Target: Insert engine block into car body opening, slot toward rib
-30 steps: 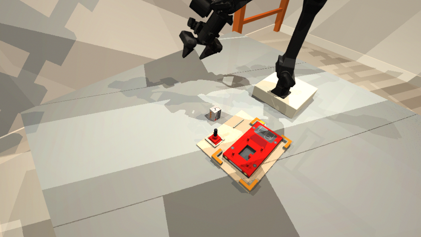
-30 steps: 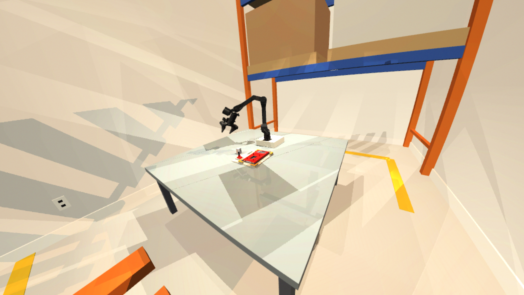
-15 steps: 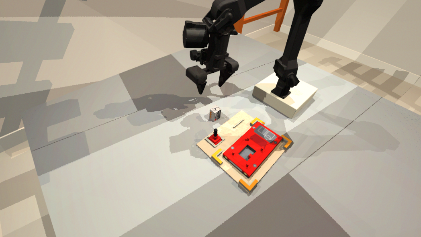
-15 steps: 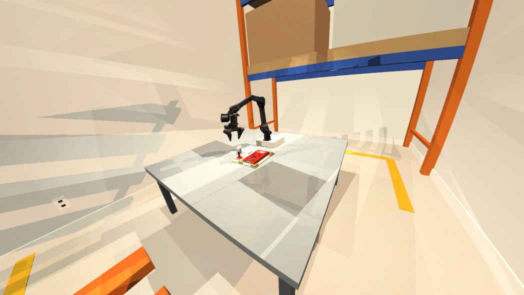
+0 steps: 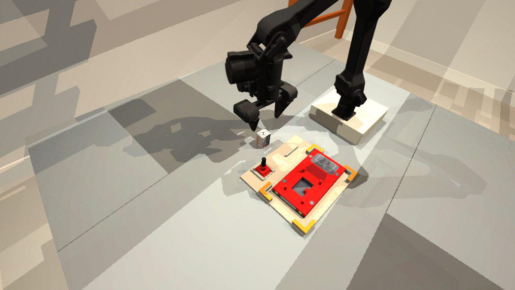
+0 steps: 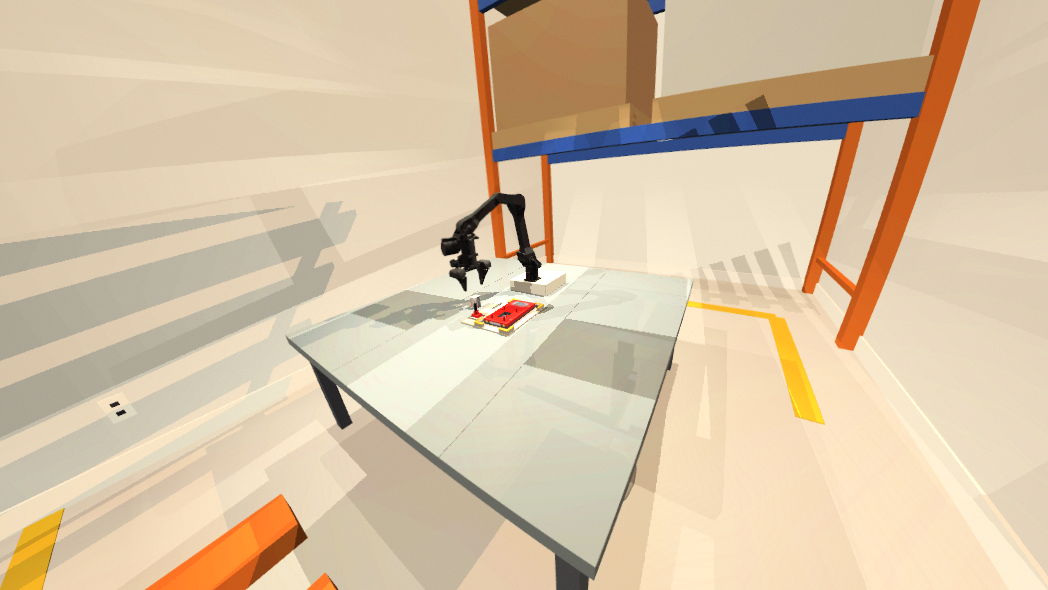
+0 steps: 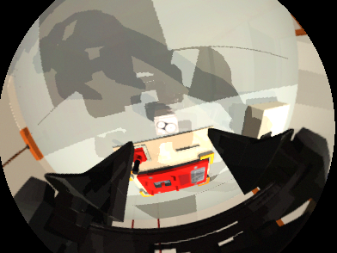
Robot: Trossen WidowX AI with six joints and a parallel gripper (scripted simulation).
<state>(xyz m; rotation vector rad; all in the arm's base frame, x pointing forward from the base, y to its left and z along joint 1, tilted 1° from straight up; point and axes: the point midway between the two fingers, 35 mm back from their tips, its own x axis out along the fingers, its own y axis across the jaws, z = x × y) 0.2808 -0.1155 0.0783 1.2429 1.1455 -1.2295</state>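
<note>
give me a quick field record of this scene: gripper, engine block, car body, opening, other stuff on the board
gripper: open, empty, hanging above the engine block
engine block: small white-grey block standing on the table, just off the board's edge
car body: red, lying flat on the tan board between yellow corner brackets
opening: unfilled
other: black peg on a red base; thin grey pin
arm base: white block

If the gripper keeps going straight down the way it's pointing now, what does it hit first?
Most likely the engine block: the open, empty gripper points down above it, and the wrist view shows the block between the fingers. Depth is unclear, so it may meet the table beside it.
</note>
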